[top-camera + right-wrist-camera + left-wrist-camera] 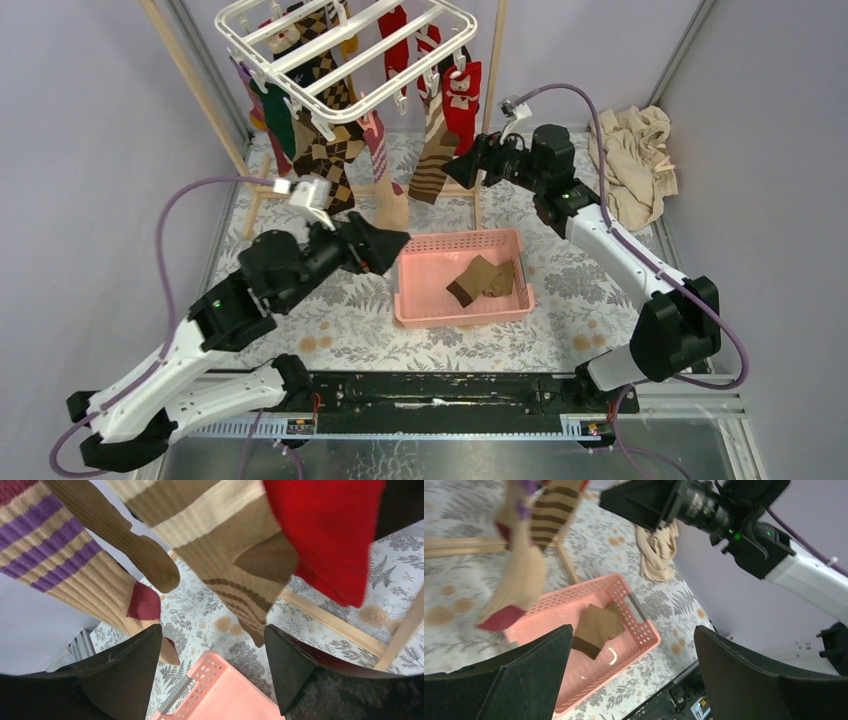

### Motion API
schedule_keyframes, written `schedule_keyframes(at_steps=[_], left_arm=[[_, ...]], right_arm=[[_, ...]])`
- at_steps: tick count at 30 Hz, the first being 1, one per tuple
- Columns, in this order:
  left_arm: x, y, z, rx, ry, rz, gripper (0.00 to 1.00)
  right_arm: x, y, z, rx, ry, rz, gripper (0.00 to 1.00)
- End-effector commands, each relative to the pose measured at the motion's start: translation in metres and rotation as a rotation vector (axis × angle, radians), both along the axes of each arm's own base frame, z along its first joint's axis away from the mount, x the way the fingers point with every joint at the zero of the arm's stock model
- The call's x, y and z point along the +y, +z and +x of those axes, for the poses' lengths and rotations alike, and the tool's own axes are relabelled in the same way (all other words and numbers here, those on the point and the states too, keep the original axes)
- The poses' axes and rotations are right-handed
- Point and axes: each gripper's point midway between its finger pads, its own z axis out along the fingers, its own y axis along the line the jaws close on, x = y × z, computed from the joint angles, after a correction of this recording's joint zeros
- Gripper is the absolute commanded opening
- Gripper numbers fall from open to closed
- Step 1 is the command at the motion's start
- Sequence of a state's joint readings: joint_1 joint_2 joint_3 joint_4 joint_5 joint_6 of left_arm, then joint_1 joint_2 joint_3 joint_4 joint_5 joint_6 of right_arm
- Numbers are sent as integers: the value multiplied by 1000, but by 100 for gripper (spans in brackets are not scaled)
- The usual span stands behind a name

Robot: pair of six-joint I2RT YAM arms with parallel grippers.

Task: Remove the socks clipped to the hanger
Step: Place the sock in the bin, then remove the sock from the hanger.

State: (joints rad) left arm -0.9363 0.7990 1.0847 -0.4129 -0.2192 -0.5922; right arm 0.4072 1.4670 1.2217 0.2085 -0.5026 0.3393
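Okay, the hanger [345,50] is up at the back left of my overhead view, high above the surface [560,290] and between the poles of the wooden frame [195,85]. Socks are clipped along its bars. I can pick out an argyle sock [330,150], a purple-striped sock [378,150] with a dark red toe, a striped brown sock [432,160], and a red sock [462,105] at the right end.

My right end effector [462,168] is raised at the hanger's right side, just beside the lower part of the striped brown sock. On the right wrist camera its jaws stand apart and the toe of that sock hangs down between them. I can't see either finger touching it, so I'm calling it open with nothing gripped. The red sock hangs on one side of it and the purple-striped sock on the other.

My left end effector [392,243] is held high above the left wall of the pink basket [412,300], jaws spread wide with nothing in them. Its wrist camera looks into the basket, where a brown sock [596,627] lies on the floor of it. The basket rests mid-surface, nearer me than the hanger. A beige cloth heap [635,160] lies at the back right.
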Motion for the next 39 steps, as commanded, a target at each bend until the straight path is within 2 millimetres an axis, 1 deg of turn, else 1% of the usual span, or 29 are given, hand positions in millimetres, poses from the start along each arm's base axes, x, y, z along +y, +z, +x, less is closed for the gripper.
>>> schedule_keyframes(at_steps=[1, 3, 6, 9, 11, 16, 19, 26, 31, 32, 34, 36, 37, 39], left_arm=[[50, -23, 5, 54, 208, 63, 99], [65, -31, 4, 72, 265, 82, 99], [81, -38, 3, 95, 324, 92, 99], [89, -43, 3, 104, 362, 94, 99], [92, -45, 4, 106, 374, 98, 99], [95, -51, 4, 113, 390, 105, 99], [98, -53, 3, 115, 401, 101, 99], [102, -53, 2, 115, 410, 98, 99], [102, -55, 2, 117, 408, 99, 99], [102, -55, 2, 117, 409, 100, 99], [102, -55, 2, 118, 409, 102, 99], [102, -54, 2, 115, 408, 100, 99], [102, -53, 2, 115, 407, 101, 99], [102, -52, 2, 110, 406, 102, 99]], right_arm=[[33, 41, -24, -161, 49, 35, 81], [47, 39, -36, -175, 30, -17, 81], [62, 35, -54, -171, -26, -67, 82], [74, 31, -66, -177, -96, -115, 82], [81, 27, -70, -183, -133, -154, 82], [91, 15, -65, -149, -216, -191, 84], [102, 11, -60, -138, -242, -202, 84], [128, -2, -50, -110, -276, -228, 88], [138, -15, -45, -87, -282, -252, 89], [139, -15, -45, -85, -281, -250, 89], [142, -18, -44, -87, -277, -247, 82], [145, -14, -46, -98, -257, -234, 70], [145, -11, -46, -107, -253, -228, 63], [144, -5, -49, -118, -223, -213, 54]])
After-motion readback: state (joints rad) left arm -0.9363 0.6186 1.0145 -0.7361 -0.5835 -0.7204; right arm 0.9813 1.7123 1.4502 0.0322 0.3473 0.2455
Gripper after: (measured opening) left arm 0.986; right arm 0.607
